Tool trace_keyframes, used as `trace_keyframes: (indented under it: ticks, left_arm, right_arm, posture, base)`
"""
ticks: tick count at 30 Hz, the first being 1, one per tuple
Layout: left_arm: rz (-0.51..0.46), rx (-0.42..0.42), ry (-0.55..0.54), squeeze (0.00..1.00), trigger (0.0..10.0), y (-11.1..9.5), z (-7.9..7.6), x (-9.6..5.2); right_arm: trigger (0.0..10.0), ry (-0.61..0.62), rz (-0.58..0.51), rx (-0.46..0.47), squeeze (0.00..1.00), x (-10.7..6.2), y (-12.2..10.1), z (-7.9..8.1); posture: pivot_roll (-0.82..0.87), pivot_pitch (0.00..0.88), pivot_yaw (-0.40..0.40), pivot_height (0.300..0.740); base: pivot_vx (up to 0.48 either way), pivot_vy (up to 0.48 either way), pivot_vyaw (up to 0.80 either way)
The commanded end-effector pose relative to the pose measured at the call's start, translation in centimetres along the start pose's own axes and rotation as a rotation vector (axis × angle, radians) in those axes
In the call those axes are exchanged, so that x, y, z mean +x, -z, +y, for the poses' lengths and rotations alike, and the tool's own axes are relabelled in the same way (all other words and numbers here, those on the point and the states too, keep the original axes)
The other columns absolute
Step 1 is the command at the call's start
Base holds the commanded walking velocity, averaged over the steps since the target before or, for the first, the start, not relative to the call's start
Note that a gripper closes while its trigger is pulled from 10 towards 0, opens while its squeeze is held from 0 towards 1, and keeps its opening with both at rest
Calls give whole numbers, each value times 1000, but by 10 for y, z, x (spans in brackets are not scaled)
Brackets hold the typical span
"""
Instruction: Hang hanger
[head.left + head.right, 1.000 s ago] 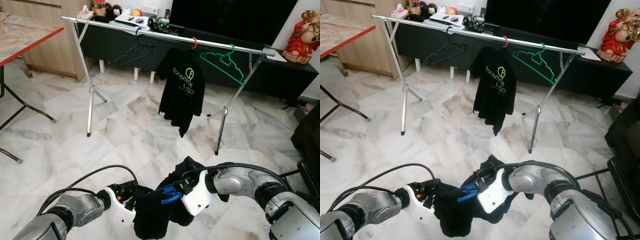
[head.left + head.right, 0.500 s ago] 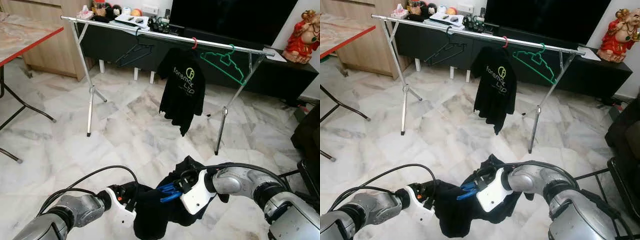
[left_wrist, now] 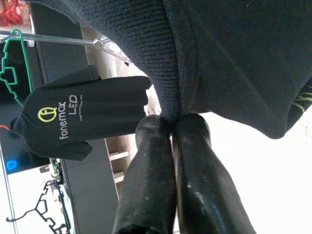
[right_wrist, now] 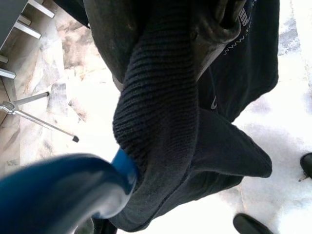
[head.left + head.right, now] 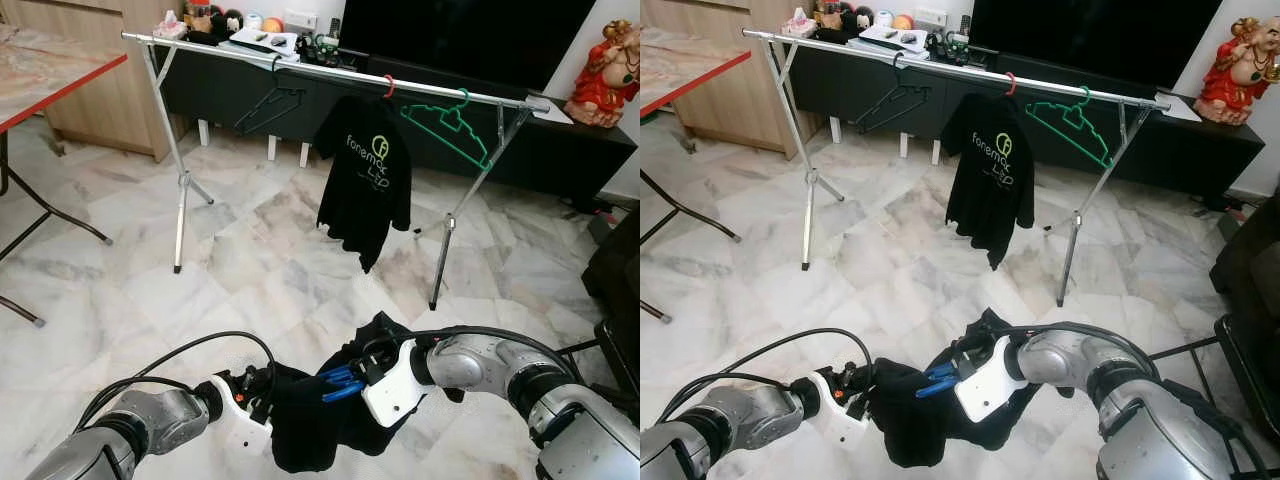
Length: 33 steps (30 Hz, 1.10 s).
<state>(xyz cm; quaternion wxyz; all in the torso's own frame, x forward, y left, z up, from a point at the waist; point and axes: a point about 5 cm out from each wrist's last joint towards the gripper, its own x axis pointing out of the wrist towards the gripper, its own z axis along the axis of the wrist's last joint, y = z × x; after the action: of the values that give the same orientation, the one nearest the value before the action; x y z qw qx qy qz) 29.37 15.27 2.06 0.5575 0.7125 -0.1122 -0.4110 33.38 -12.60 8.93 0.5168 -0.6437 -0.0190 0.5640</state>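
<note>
We thread the blue plastic hanger point(image 5: 340, 382) into the black knit shirt point(image 5: 310, 425).
Left gripper point(image 3: 171, 127) pinches fabric; right gripper's grasp unclear; next, seat the shoulders.

Left claw point(image 3: 168, 122) fingers pinched together; right claw point(image 5: 352, 378) low, near it

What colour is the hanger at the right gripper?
Blue hanger, clearest in the right wrist view.

I stand in a home's living room. A long silver metal clothes rail point(image 5: 330, 72) stands on a polished grey-veined marble floor point(image 5: 250, 260). Behind the rail runs a low black TV cabinet point(image 5: 560, 150) under a large dark television screen point(image 5: 470, 35); a red seated figurine point(image 5: 606, 75) sits at the cabinet's end.
</note>
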Motion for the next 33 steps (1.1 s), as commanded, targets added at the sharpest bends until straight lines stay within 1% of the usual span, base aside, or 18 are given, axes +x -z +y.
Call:
trace_keyframes:
  ticks: [1,10,12,14,16,17,18,19,21,23,25,29,30,32,33]
  left_arm:
    - [-21,6,10,0,0,-3,-2,1]
    - [-23,-1,15,0,0,-4,-3,1]
    - [4,-1,29,0,0,-1,-5,0]
    - [50,-8,47,0,0,3,-8,-2]
    - [112,-22,75,0,0,10,-12,-5]
    - [112,-22,75,0,0,10,-12,-5]
    - [135,-29,86,0,0,12,-14,-7]
    - [179,-53,103,0,0,16,-19,-11]
    - [188,-60,105,0,0,17,-20,-12]
    - [214,-93,112,0,0,19,-25,-16]
    - [223,-114,119,0,0,19,-29,-18]
    - [225,-149,134,0,0,16,-34,-20]
    - [220,-214,135,0,0,14,-34,-19]
    - [220,-275,131,0,0,12,-34,-18]
    - [224,-290,129,0,0,12,-34,-18]
  right_arm:
    - [10000,37,10,15,0,-4,3,-6]
    - [10000,39,14,16,0,-4,3,-6]
    - [10000,41,20,19,0,-4,4,-6]
    - [10000,45,40,23,0,-5,7,-6]
    - [10000,53,81,33,0,-7,12,-5]
    - [10000,53,81,33,0,-7,12,-5]
    - [10000,56,99,37,0,-8,15,-4]
    - [10000,72,144,50,0,-12,21,-2]
    - [10000,77,155,54,0,-12,23,-2]
    - [10000,90,173,89,0,-15,26,1]
    - [10000,100,180,112,0,-16,28,3]
    - [10000,117,212,115,0,-16,31,4]
    - [10000,159,254,122,0,-17,35,1]
    - [10000,222,292,150,0,-18,38,-5]
    - [10000,249,302,167,0,-19,39,-8]
  posture:
    - [3,85,-174,740]
    - [3,83,-174,740]
    - [3,81,-175,740]
    - [3,81,-174,740]
    - [4,82,-175,740]
    - [4,82,-175,740]
    - [4,82,-175,740]
    - [4,86,-175,740]
    - [4,86,-175,740]
    - [2,87,-175,740]
    - [3,89,-173,740]
    - [1,90,-171,740]
    - [1,90,-171,740]
    - [2,91,-172,740]
    - [2,91,-172,740]
  base:
    - [0,0,0]
    - [0,0,0]
    - [0,0,0]
    - [0,0,0]
    - [0,0,0]
    - [0,0,0]
    - [0,0,0]
    - [0,0,0]
    - [0,0,0]
    - [0,0,0]
    - [0,0,0]
    - [0,0,0]
    - [0,0,0]
    - [0,0,0]
    - [0,0,0]
